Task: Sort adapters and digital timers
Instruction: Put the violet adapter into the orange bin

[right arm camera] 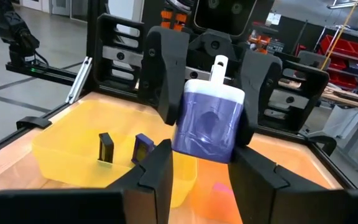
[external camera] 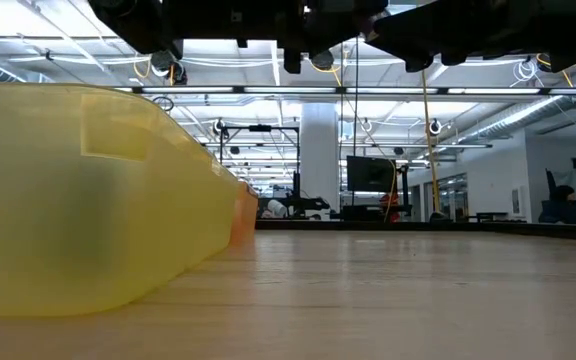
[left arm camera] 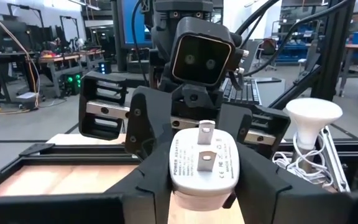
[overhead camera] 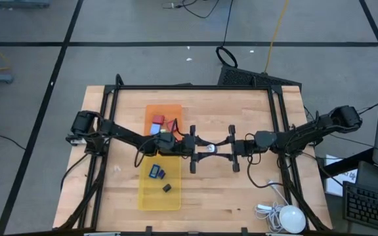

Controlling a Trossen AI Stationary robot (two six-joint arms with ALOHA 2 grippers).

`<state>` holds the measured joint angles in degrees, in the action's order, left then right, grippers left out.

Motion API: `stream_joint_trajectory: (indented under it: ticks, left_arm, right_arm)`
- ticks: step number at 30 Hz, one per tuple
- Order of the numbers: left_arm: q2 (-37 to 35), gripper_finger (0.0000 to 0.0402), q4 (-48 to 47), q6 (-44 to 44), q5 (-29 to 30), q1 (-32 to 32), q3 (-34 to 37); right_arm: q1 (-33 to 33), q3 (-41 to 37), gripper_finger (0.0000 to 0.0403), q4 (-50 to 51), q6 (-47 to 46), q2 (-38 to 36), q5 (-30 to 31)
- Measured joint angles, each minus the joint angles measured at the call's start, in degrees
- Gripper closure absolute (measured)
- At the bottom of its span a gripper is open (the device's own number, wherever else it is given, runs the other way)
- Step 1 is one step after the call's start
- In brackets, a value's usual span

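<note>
A white-purple adapter (overhead camera: 210, 148) hangs above the middle of the table between my two grippers, which face each other. My left gripper (left arm camera: 204, 190) comes from the table's left and is shut on the adapter (left arm camera: 204, 163), whose white pronged face shows in the left wrist view. My right gripper (right arm camera: 202, 167) comes from the right and is shut on the same adapter (right arm camera: 207, 127), seen here by its purple back. An orange tray (overhead camera: 171, 109) holds red and blue adapters (overhead camera: 157, 120). In a yellow tray (overhead camera: 151, 196) lie three digital timers (overhead camera: 156, 172). My left gripper pinches the adapter's two side walls (left arm camera: 174, 179) between its two fingers. The fingers lie level, coming from the table's left. The adapter is lifted clear of the table, its pronged face toward this arm. My right gripper pinches the adapter's side walls at the purple back (right arm camera: 180, 148) between its two fingers. The fingers lie level, coming from the table's right. The adapter stands upright in the hold, one prong (right arm camera: 219, 65) sticking up above the body.
A white round device with a cable (overhead camera: 291, 217) lies at the near right corner. Black frame rails (overhead camera: 277, 131) run along the table's sides. In the low view the yellow tray's wall (external camera: 88, 200) fills the left.
</note>
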<state>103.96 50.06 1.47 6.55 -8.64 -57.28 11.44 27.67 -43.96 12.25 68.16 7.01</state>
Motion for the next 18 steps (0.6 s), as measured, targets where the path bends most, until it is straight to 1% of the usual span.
stream_joint_trajectory:
  ticks: [2, 4, 6, 9, 11, 14, 16, 18]
  left_arm:
    - [0.0, 0.0268, -0.1, 0.0, 0.1, 0.0, 0.0]
    - [0.0, 0.0268, -0.2, 0.1, 1.3, 0.0, 0.0]
    - [-0.6, 0.0268, -1.2, 0.6, 3.7, -0.2, 0.0]
    - [-3.3, 0.0268, -5.3, 1.9, 6.9, -0.7, 0.0]
    - [-6.2, 0.0268, -9.7, 2.2, 8.8, -1.2, 0.0]
    - [-10.8, 0.0268, -15.5, 2.7, 10.6, -1.7, 1.1]
    - [-13.9, 0.0268, -15.9, 2.8, 12.2, -1.9, 3.5]
    - [-16.9, 0.0268, -14.9, 2.8, 15.6, -2.1, 7.0]
  right_arm:
    - [0.0, 0.0, 0.0276, 0.1, -0.5, 0.0, 0.0]
    - [0.0, 0.0, 0.0248, 0.1, -1.8, 0.0, 0.5]
    - [-0.1, 0.0, 0.0213, 0.6, -4.9, 0.0, 0.9]
    - [-0.7, 0.0, 0.0167, 3.8, -7.1, -0.7, 0.9]
    - [-1.2, 0.0, 0.0145, 6.3, -7.6, -1.8, 0.9]
    - [-2.1, 0.0, 0.0125, 11.2, -9.0, -4.3, 0.9]
    - [-2.5, 0.0, 0.0119, 13.5, -9.6, -6.2, 0.9]
    - [-2.8, 0.0, 0.0118, 15.4, -10.1, -8.0, 0.8]
